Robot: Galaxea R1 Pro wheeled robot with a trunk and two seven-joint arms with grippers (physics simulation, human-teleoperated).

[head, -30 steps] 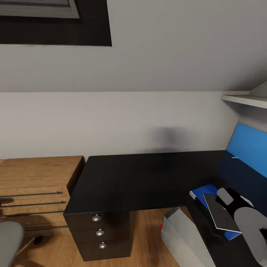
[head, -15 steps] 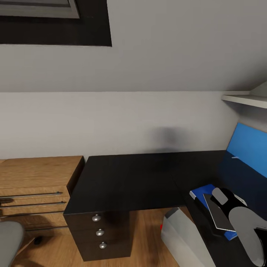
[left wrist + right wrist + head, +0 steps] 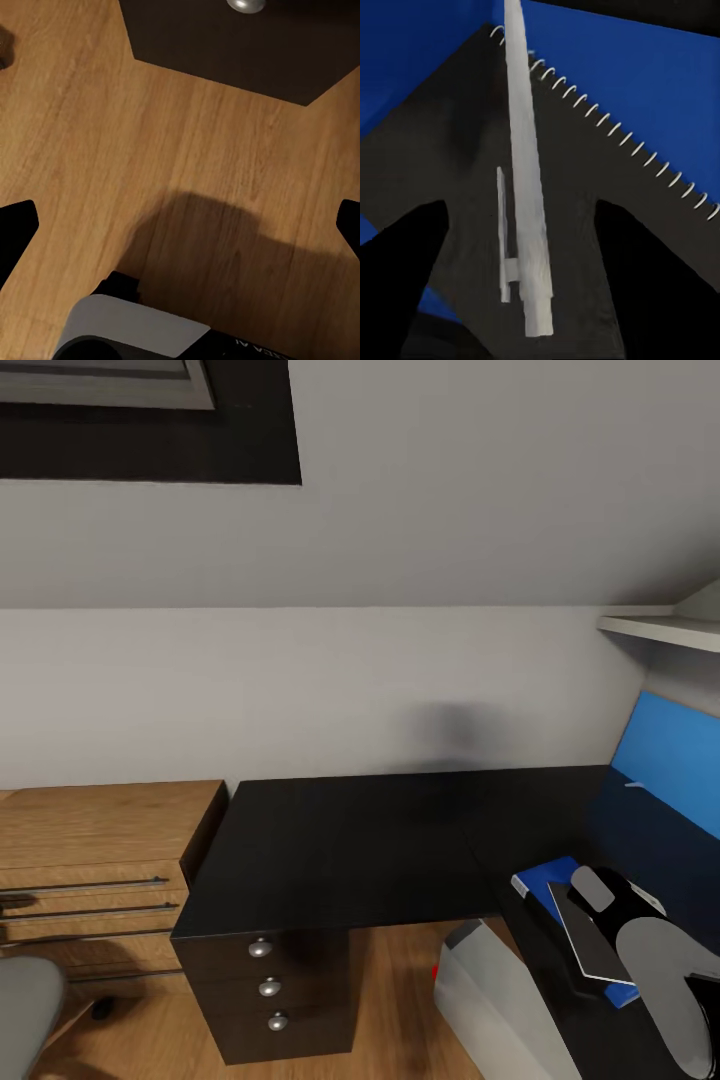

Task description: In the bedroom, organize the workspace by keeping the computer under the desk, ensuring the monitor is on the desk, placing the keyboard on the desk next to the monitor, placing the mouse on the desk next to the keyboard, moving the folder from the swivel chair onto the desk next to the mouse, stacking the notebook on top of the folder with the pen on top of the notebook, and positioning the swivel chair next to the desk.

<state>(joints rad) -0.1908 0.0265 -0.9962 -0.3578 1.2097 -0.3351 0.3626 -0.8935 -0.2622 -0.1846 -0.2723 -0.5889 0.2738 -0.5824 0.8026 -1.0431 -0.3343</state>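
Right gripper (image 3: 521, 247) has edged slightly toward the folder (image 3: 545, 880) since a second ago.
Pen (image 3: 526, 187) lies on the notebook (image 3: 585, 195), between the wide-spread fingers (image 3: 660, 277).

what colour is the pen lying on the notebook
Silvery white, clearest in the right wrist view: the pen lies on the dark notebook.

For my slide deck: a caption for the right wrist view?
Pen lying on the spiral-bound notebook, stacked on the blue folder, between open gripper fingers.

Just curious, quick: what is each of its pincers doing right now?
Left pincer: open, empty, above the floor.
Right pincer: open around the pen on the notebook.
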